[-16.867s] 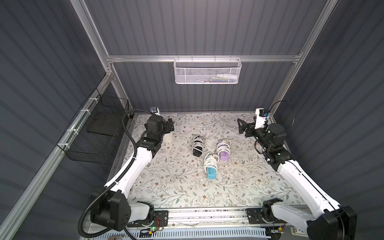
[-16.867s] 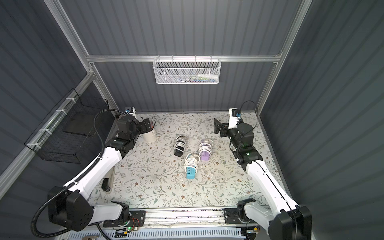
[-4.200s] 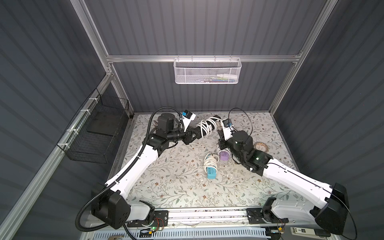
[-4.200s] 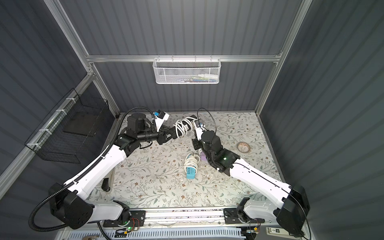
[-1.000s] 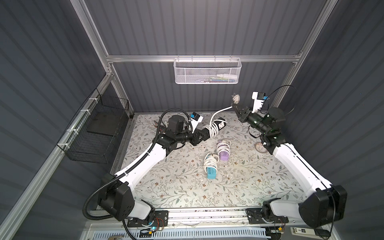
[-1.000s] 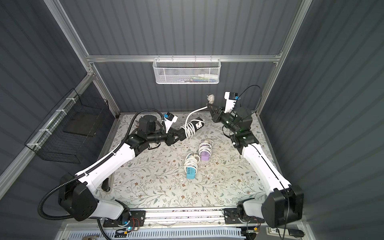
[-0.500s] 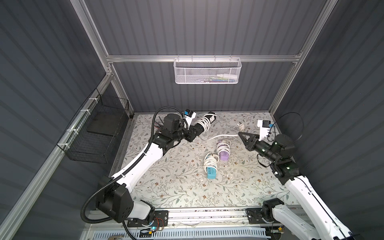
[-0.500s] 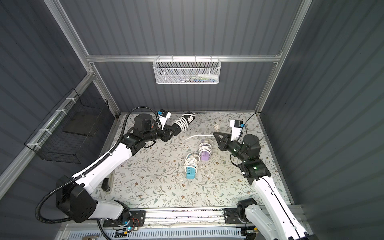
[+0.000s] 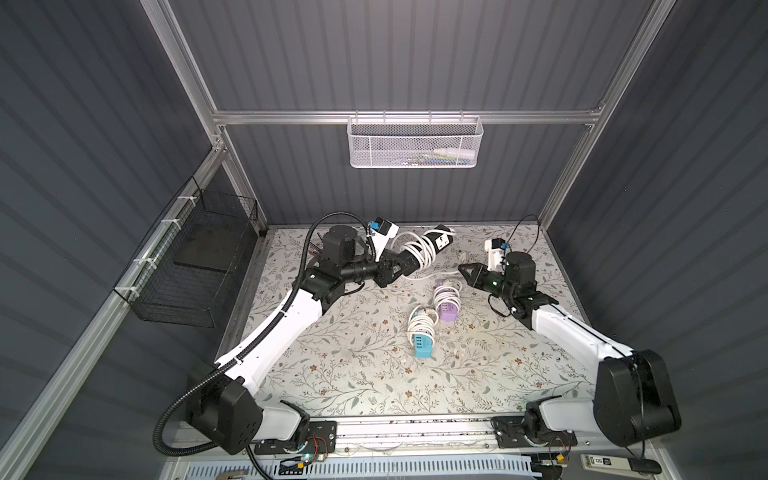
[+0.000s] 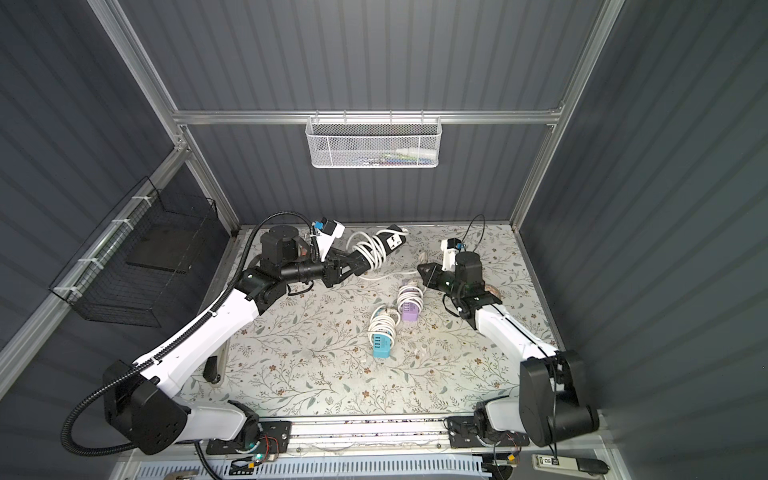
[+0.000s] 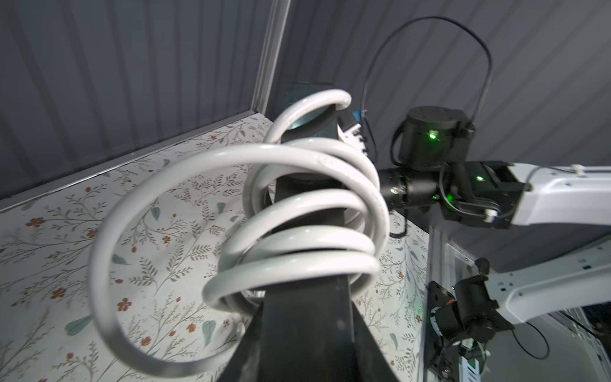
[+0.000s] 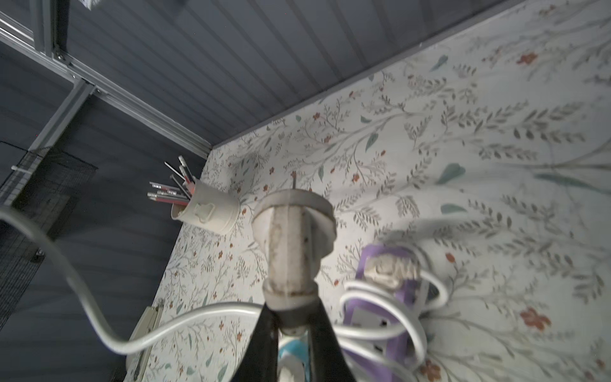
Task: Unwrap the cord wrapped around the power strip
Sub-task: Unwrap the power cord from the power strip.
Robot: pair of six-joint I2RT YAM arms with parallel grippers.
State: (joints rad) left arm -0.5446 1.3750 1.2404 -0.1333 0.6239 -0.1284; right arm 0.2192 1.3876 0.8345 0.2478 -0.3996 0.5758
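Nearest my base, the blue power strip (image 9: 423,347) is lying on the flowered mat (image 9: 332,374), wound in its own lead. The purple power strip (image 9: 448,307) is lying just behind it, also wound. Neither is in my hands.

Just past the purple one, my right gripper (image 9: 462,270) is hanging low over the mat. It is pinching the white plug (image 12: 292,231) by the neck, jaws pressed in close. From the plug the cord (image 12: 211,309) is sagging away toward my other arm.

Farther back, my left gripper (image 9: 405,266) is clamping the near end of the black power strip (image 9: 436,243). It is holding that strip off the mat with the far end aimed at the back wall. Several turns (image 11: 297,264) are wrapping its body loosely, and one wide loop (image 11: 109,264) is drooping off to the side.

Here is what I am worrying about:
- **Snagging the purple strip:** the slack is passing close by it, so a low sweep of my right hand could hook its lead and drag it along.
- **Cinching the turns:** pulling straight out instead of circling the black strip could tighten them or catch the drooping loop into a knot.
- **Losing the plug:** my hold on its neck is narrow, and a sharp tug could slip it free.
- **Twisting the strip loose:** I am gripping it only at one end, so a sideways pull on the cord could lever it out of my left jaws.
- **Arms meeting:** circling tightly would bring my two wrists close together.
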